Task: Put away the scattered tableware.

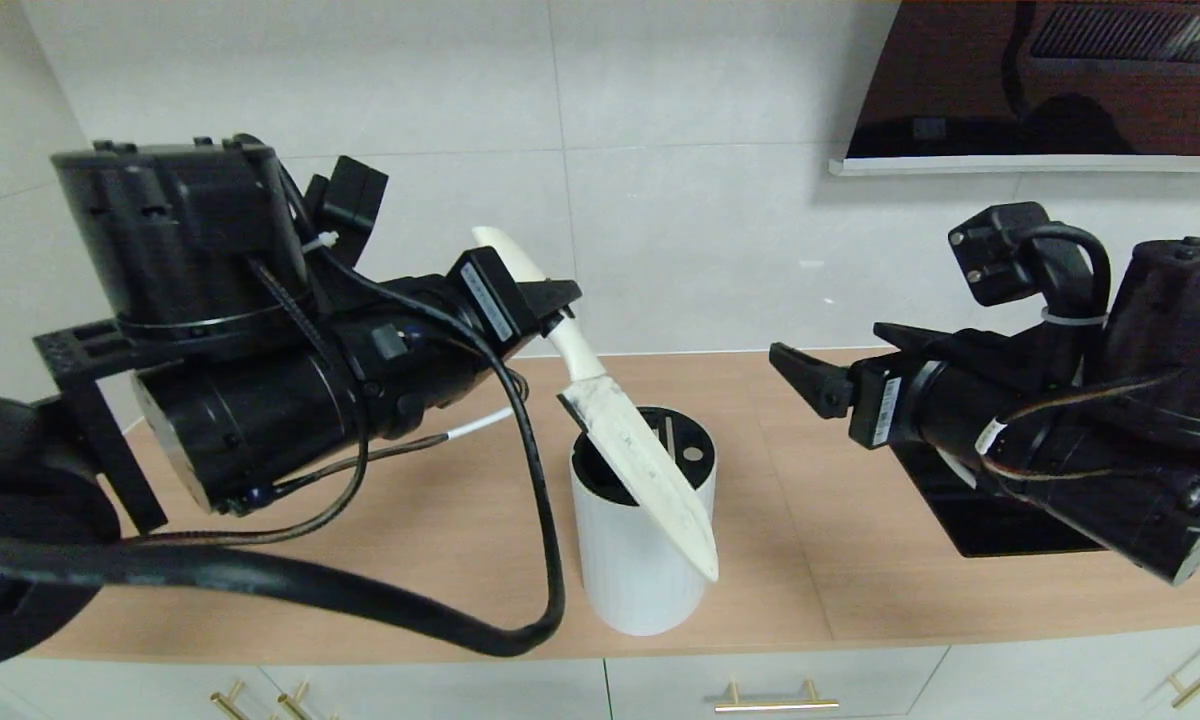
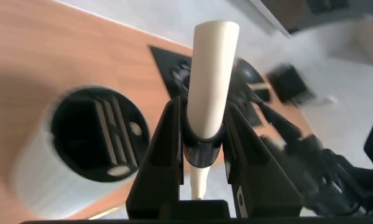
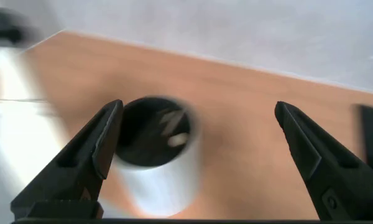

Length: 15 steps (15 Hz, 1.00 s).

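The white knife (image 1: 632,455) was in the air above the table (image 1: 840,560), tilted, with its tip pointing downward and its handle pointing up toward the wall. The left end effector (image 1: 545,305) was pinching the handle between its two fingers (image 2: 168,146), close to the place where the blade starts. In the head view the blade lay across the black slotted top and the white wall of the round knife holder (image 1: 640,570), so it was not in any slot. I could not tell whether it touched the holder. The holder stood upright on the wooden table, near the front edge. The right end effector (image 3: 198,115) hovered to the right of the holder with its fingers spread wide and nothing between them. On the table under the right arm lay a flat black panel (image 1: 1000,525). Below the table edge I saw white drawers with golden handles (image 1: 772,697).
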Motion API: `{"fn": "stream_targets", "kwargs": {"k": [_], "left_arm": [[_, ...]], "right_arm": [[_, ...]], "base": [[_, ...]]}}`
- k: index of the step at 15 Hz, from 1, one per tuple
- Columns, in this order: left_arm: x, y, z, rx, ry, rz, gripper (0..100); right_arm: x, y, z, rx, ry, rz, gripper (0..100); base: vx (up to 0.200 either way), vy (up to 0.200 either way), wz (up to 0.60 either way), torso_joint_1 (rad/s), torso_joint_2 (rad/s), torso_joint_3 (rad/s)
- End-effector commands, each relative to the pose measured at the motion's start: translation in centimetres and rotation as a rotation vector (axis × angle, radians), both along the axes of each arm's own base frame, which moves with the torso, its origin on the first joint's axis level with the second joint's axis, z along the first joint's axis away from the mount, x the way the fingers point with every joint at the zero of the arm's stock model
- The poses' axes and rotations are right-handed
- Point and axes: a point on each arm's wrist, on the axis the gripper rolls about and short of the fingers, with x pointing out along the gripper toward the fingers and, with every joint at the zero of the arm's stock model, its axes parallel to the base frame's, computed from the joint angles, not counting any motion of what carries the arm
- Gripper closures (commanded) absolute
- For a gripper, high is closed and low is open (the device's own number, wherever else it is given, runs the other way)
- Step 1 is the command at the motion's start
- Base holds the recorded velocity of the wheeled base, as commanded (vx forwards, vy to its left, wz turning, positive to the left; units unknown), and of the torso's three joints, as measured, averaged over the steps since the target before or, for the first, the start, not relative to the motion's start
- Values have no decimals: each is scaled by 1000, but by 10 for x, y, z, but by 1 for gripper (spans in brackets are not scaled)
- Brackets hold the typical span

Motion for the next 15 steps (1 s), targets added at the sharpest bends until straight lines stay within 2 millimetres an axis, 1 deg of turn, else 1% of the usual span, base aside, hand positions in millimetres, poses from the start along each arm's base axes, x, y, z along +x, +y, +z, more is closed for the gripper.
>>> {"fn": "stream_targets", "kwargs": {"k": [1, 3, 4, 5, 6, 7, 8, 10, 11, 14, 15], "left_arm": [[-1, 0, 17, -8, -47, 9, 100], [2, -3, 21, 64, -66, 11, 100], [9, -7, 27, 106, -109, 30, 100], [13, -10, 34, 131, -146, 59, 100], [18, -13, 36, 172, -173, 95, 100], [16, -17, 36, 207, -189, 130, 100], [14, -23, 32, 257, -194, 178, 100], [8, -24, 32, 353, -228, 268, 100], [4, -29, 32, 399, -238, 323, 100], [-1, -40, 21, 484, -222, 405, 100], [-2, -43, 22, 474, -236, 410, 100]], "right_arm": [[3, -13, 6, 14, -18, -43, 0], [7, -22, 8, 18, -24, -78, 0], [10, -26, 7, 16, -22, -98, 0], [12, -26, 6, 12, -19, -103, 0], [12, -25, 5, 10, -16, -101, 0], [12, -25, 6, 10, -18, -103, 0], [12, -26, 7, 12, -22, -104, 0], [11, -26, 8, 11, -27, -109, 0], [12, -26, 6, -12, -26, -111, 0], [16, -23, 1, -26, -14, -112, 0], [16, -23, 1, -27, -13, -112, 0]], "base": [[0, 0, 0, 0, 0, 0], [0, 0, 0, 0, 0, 0], [0, 0, 0, 0, 0, 0], [0, 0, 0, 0, 0, 0], [0, 0, 0, 0, 0, 0], [0, 0, 0, 0, 0, 0], [0, 0, 0, 0, 0, 0], [0, 0, 0, 0, 0, 0], [0, 0, 0, 0, 0, 0], [0, 0, 0, 0, 0, 0], [0, 0, 0, 0, 0, 0]]}}
